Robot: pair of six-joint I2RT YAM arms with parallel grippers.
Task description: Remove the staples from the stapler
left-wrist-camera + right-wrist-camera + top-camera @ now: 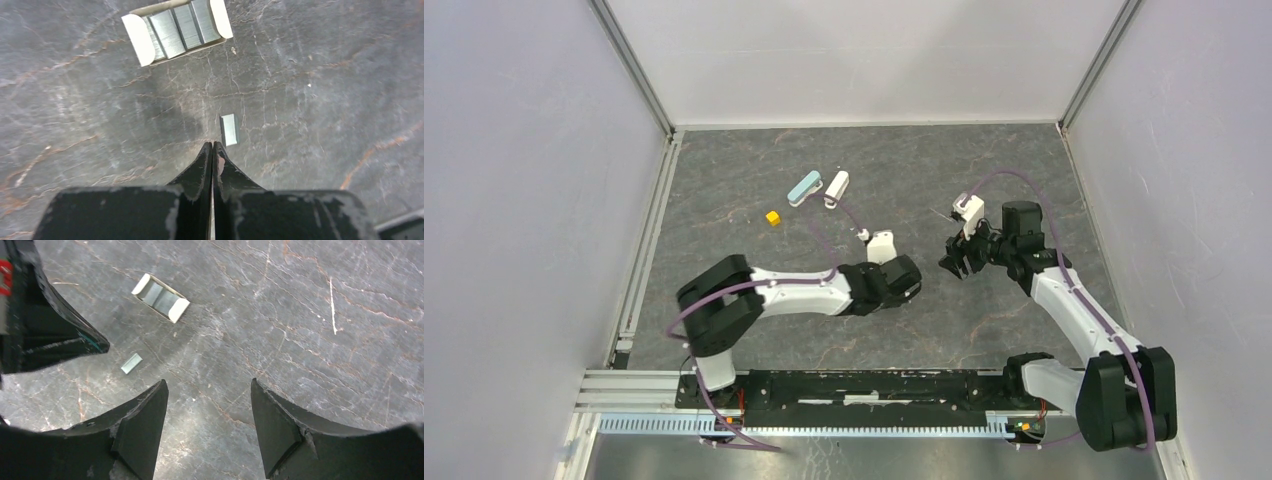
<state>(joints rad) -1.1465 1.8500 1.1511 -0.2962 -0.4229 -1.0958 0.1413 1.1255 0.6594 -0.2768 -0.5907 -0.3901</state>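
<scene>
A small open box with whitish end flaps, holding grey staple strips, lies on the dark stone table; the right wrist view has it at upper left (161,297). The staples (229,129) are a short silvery strip flat on the table, apart from the box and just beyond my left fingertips; they also show in the right wrist view (131,363). My left gripper (212,145) is shut with nothing between its jaws. My right gripper (208,382) stands open and empty over bare table, right of the staples. In the top view the two grippers (916,280) (952,262) face each other at mid table.
A teal stapler, a white stapler and a small yellow cube (772,217) lie farther back on the table. White walls close in the back and both sides. The left gripper's black finger (55,335) shows at the left of the right wrist view.
</scene>
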